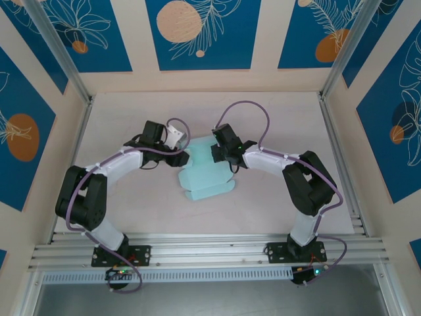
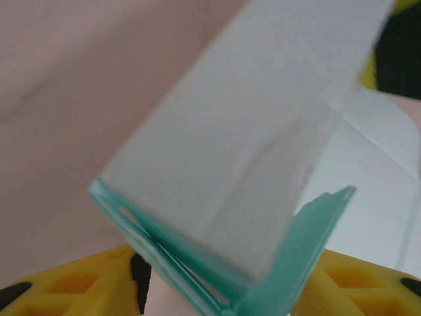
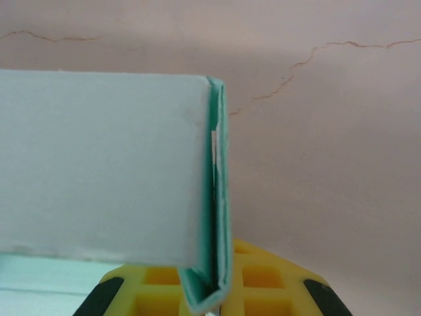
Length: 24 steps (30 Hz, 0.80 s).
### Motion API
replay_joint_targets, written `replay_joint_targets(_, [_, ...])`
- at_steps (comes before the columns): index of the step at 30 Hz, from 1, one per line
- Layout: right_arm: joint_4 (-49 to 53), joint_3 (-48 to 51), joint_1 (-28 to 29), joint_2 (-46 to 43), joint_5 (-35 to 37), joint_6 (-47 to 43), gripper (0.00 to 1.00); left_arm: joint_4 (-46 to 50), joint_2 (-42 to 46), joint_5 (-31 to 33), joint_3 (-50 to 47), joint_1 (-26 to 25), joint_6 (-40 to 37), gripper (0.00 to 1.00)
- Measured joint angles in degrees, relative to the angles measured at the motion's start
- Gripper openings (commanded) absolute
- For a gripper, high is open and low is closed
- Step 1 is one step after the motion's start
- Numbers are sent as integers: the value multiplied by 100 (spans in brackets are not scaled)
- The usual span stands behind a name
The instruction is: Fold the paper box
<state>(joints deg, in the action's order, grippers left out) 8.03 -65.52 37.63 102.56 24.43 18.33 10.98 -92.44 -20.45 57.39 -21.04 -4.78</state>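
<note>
Pale table with the paper box lying near its centre, between the two arms and partly formed. In the top view the near panels and their rounded flaps lie flat on the table, while the far part of the sheet stands raised between the grippers. The right gripper is clamped on a doubled wall of the card, its yellow fingers pressed together on the folded edge. The left gripper meets the opposite side. There a creased corner of the card sits between its yellow fingers, but they merely flank it and do not pinch it yet. By this evidence the folding is roughly midway: one wall is doubled over, a second corner is being shaped, and the near flaps are not yet raised or tucked.
</note>
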Motion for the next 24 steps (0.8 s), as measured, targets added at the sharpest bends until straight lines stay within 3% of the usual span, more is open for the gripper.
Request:
replay_joint_targets(5, [-35,0,70,0,-46,33,6,-874,4,750,-385,-28,581,26])
replay_joint_targets(16, [168,-46,323,-26,-7,684,5,-1967,190,2382,-990,-422,1130,9])
replay_joint_targets(24, [981,-883,621,348,697,1296,2,-2074,197,3794,-992,-796,1545,0])
